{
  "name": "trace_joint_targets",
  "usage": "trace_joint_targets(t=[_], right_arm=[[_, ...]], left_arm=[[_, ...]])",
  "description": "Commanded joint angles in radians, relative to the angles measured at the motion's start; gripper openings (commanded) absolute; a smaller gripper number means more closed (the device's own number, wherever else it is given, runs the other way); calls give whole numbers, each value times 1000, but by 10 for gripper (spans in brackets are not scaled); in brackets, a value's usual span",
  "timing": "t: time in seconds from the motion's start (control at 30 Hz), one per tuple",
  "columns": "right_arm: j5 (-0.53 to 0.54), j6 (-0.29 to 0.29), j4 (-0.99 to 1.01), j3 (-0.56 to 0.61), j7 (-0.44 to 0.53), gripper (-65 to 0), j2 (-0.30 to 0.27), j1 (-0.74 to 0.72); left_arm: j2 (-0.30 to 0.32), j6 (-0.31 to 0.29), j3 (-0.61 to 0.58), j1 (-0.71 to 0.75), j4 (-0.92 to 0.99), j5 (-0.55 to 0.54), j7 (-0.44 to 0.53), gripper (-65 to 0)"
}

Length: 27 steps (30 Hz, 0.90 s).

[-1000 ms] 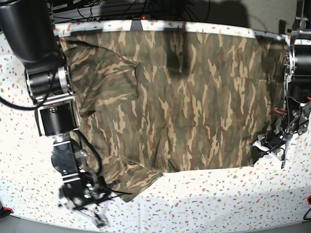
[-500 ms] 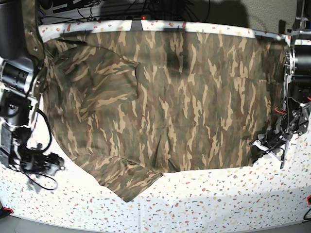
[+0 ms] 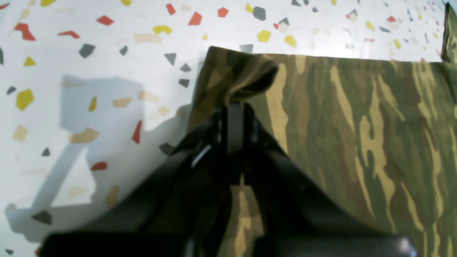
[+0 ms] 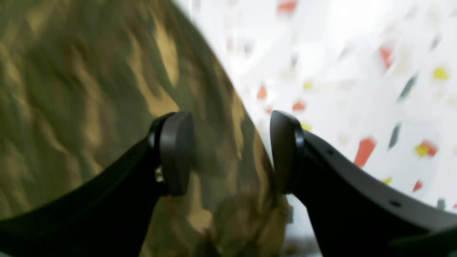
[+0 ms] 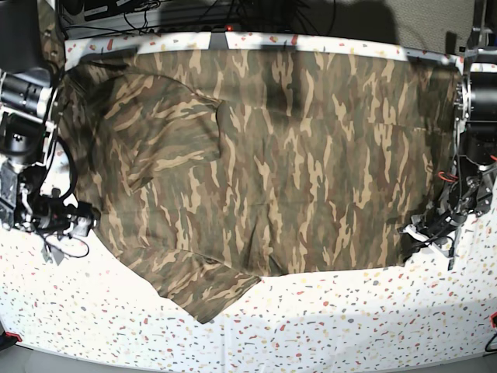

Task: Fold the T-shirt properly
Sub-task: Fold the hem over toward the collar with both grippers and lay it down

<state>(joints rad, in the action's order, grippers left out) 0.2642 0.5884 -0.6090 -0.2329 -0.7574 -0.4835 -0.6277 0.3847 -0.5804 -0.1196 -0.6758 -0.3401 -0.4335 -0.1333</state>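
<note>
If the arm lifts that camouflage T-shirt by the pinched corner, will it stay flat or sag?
The olive-and-tan camouflage cloth T-shirt would probably sag: the corner clamped in the left gripper already bunches into a soft fold. Spread flat on the speckled table, it looks thin and light, likely to drag and wrinkle.

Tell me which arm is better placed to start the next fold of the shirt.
Left, probably. Its claw is shut on the shirt at a hem corner, ready to carry it over. The right claw stands open at the shirt's edge, gripping nothing.
</note>
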Motion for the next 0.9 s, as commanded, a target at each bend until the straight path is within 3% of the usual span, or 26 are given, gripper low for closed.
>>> trace_joint_targets(t=[0.0,0.23,0.4,0.53,0.87], right_arm=[[1,6,-15,-2,25,-306,-14,-27],[62,7,-15,-2,34,-334,12,-1],[61,7,-15,-2,43,-452,34,-1],[58,7,-15,-2,62,-650,38,-1],[58,7,-15,-2,62,-650,38,-2]], left_arm=[[11,-11,1,-34,-14,-12,23,-650],[11,-11,1,-34,-15,-12,23,-650],[12,-11,1,-34,-14,-12,23,-650],[12,-11,1,-34,-14,-12,31,-650],[12,-11,1,-34,-15,-12,30,-650]])
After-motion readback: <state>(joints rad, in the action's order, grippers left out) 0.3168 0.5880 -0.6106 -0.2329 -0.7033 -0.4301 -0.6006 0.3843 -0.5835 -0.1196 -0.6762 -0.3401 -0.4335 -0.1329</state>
